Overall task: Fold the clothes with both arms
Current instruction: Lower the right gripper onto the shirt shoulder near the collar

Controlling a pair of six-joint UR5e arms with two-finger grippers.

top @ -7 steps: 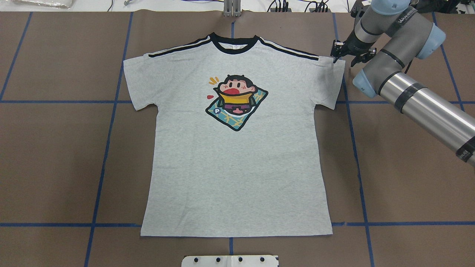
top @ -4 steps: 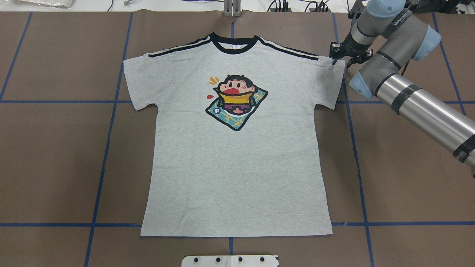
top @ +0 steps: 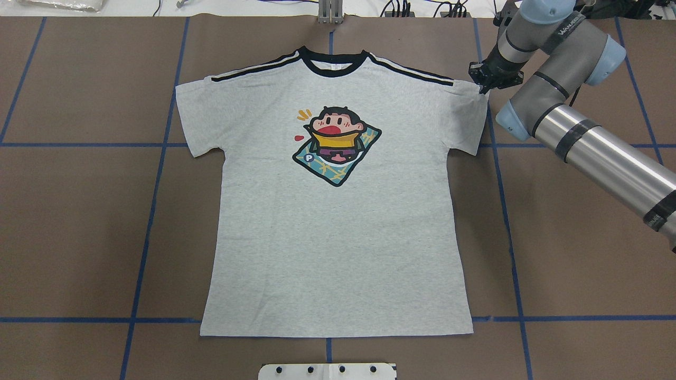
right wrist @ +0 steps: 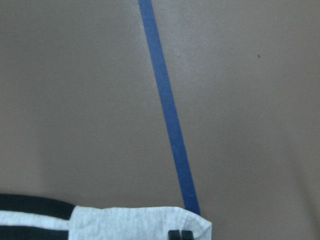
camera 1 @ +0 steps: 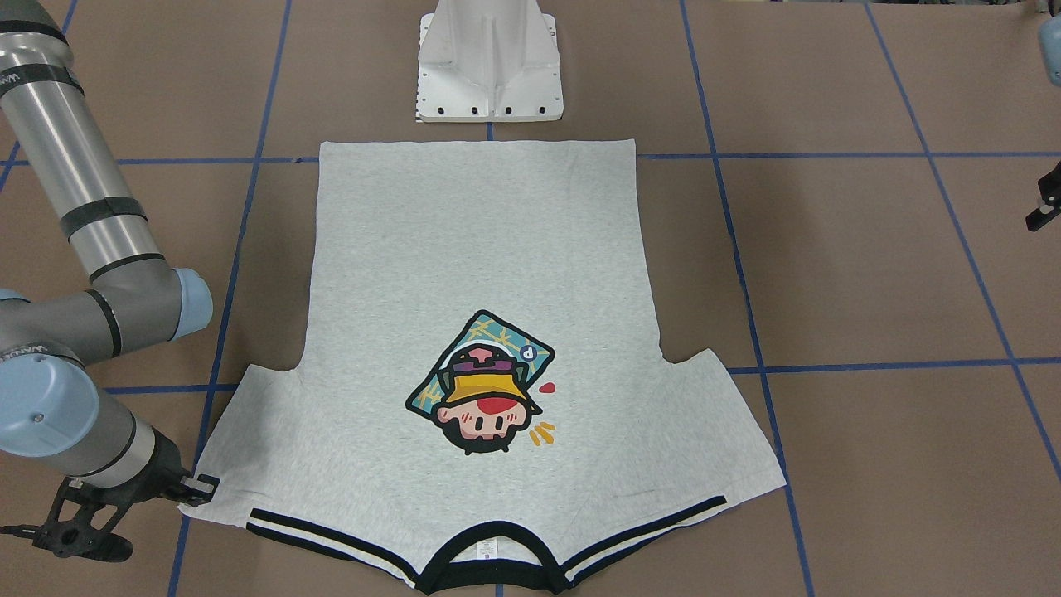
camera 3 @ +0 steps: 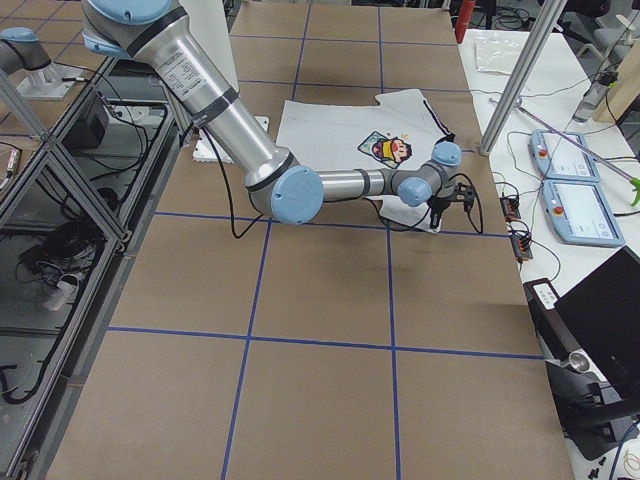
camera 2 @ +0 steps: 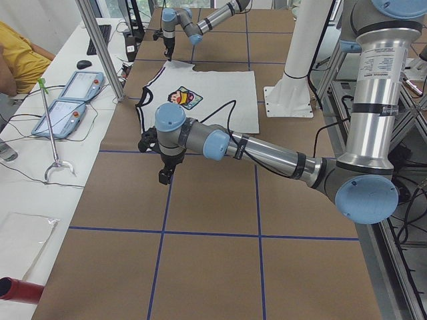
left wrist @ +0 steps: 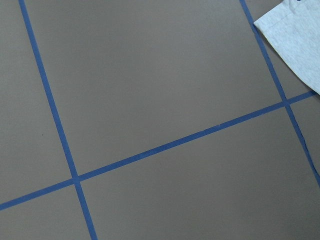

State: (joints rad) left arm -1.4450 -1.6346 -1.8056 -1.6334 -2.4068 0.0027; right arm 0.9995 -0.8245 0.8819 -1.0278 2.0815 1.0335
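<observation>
The light grey T-shirt lies flat and face up, its black collar at the far side and its cartoon print on the chest. My right gripper is at the top corner of the shirt's right-hand sleeve. In the right wrist view its fingertips are pressed together on the sleeve edge. My left gripper hangs over bare table well to the left of the shirt. Only a black piece of it shows in the front view, and its jaws cannot be made out. A sleeve corner shows in the left wrist view.
Brown table paper with blue tape lines surrounds the shirt. The white pedestal base stands at the hem side. Two tablets and a person's sleeve are beyond the collar-side edge.
My right gripper moved slightly inward onto the sleeve's top corner and its fingers went from spread to closed on the fabric. The shirt stayed flat.
</observation>
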